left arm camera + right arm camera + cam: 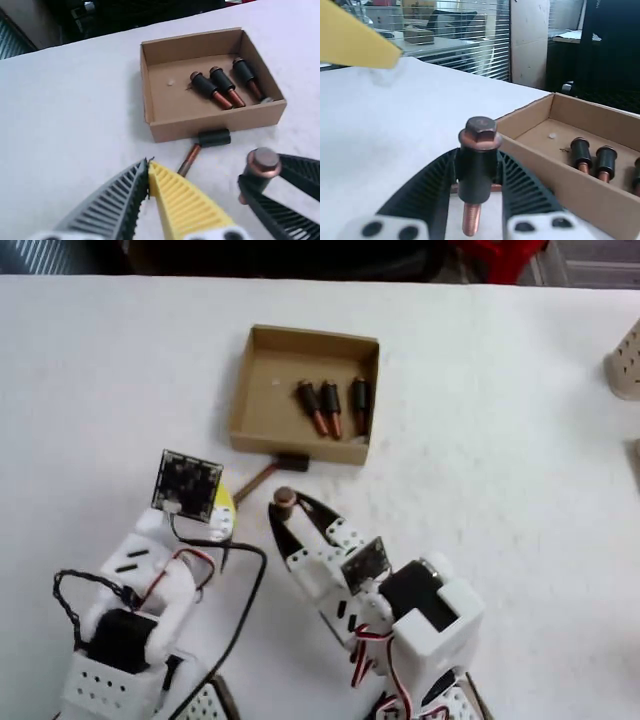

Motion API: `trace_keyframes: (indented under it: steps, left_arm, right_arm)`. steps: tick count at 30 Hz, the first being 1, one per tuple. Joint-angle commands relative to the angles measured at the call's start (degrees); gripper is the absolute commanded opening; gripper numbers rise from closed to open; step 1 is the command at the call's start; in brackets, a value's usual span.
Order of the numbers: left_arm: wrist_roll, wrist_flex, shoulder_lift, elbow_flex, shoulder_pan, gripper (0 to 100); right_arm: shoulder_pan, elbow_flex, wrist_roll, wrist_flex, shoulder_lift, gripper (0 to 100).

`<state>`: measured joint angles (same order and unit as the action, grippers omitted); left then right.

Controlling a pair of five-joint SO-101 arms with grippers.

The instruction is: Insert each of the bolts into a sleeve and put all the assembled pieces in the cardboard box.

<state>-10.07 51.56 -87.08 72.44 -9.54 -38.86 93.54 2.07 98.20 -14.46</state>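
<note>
The cardboard box [256, 390] holds three bolts in black sleeves [332, 406], lying side by side. My right gripper [287, 508] is shut on another black sleeve with a copper bolt through it [477, 162], held upright just in front of the box [555, 172]. One more copper bolt with a black sleeve on its end [206, 143] lies on the table against the box's front wall [220, 122]. My left gripper [148, 166], with one grey and one yellow finger, is shut on nothing, a short way from that lying bolt.
The two grippers are close together in front of the box, with the left one's yellow finger [355, 40] near the right one. A pale perforated object [626, 362] stands at the table's right edge. White table [500, 460] lies open to the right of the box.
</note>
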Motion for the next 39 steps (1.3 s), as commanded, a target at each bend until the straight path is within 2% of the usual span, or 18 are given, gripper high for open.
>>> trace_keyframes:
  steps: [1,4,7,10,14,18,23,30,34,36,39]
  left_arm:
    - [1.1,5.8,-7.8,-3.0,4.7,2]
    - [0.9,10.2,-17.0,0.3,6.5,2]
    - [1.2,8.8,-18.2,6.4,9.8,2]
    - [1.2,3.4,-16.8,14.4,13.6,2]
    - [1.2,-7.7,-16.3,24.9,17.8,2]
    - [1.2,-2.5,-15.9,24.7,22.5,2]
    - [1.3,3.3,-15.9,24.7,22.5,3]
    - [1.3,3.6,-15.8,24.7,22.5,3]
    - [1.3,4.7,-15.8,24.7,22.5,3]
    - [2.2,5.9,-15.8,24.7,22.5,2]
    - [8.9,8.2,-15.8,24.7,22.5,2]
  right_arm:
    - [1.1,0.4,1.1,0.3,0.7,1.6]
    - [1.3,0.4,1.1,0.2,0.7,1.6]
    - [1.4,0.4,1.1,0.3,0.7,1.6]
    - [1.5,0.5,1.1,0.4,0.8,1.6]
    - [2.7,0.7,1.1,0.5,2.1,1.6]
    - [4.9,2.5,1.1,-2.4,9.1,1.6]
    - [7.3,2.9,1.1,-15.5,20.1,1.6]
    - [12.0,2.4,1.1,-34.1,38.7,1.6]
    - [11.9,1.3,1.1,-51.4,52.0,1.6]
    - [12.4,-1.3,1.1,-63.2,58.8,1.6]
    - [15.1,-7.7,1.1,-81.0,67.6,1.6]
